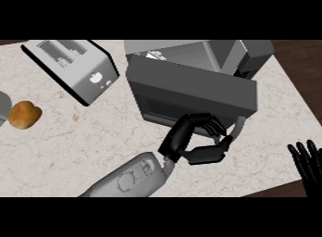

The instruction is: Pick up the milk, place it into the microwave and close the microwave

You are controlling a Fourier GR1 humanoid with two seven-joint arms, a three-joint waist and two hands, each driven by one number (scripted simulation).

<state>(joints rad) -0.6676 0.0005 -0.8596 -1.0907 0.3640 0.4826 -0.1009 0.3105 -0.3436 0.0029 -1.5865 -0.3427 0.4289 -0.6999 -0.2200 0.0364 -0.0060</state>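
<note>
Left forearm comes up from the lower edge over the pale surface. Microwave stands far middle, its door partway open; toaster is well to its left. Left hand, fingers curled and holding nothing, is against the door's near edge. Right hand rests open at the right. Milk is not plainly visible; a pale shape inside may be it. The step looks like closing the door, so next comes a push until it shuts.

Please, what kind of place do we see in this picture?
Most likely a kitchen counter. A toaster and a microwave with its door open stand on a pale, stone-patterned countertop, and a small brown piece of food, perhaps bread, lies at the left.
</note>
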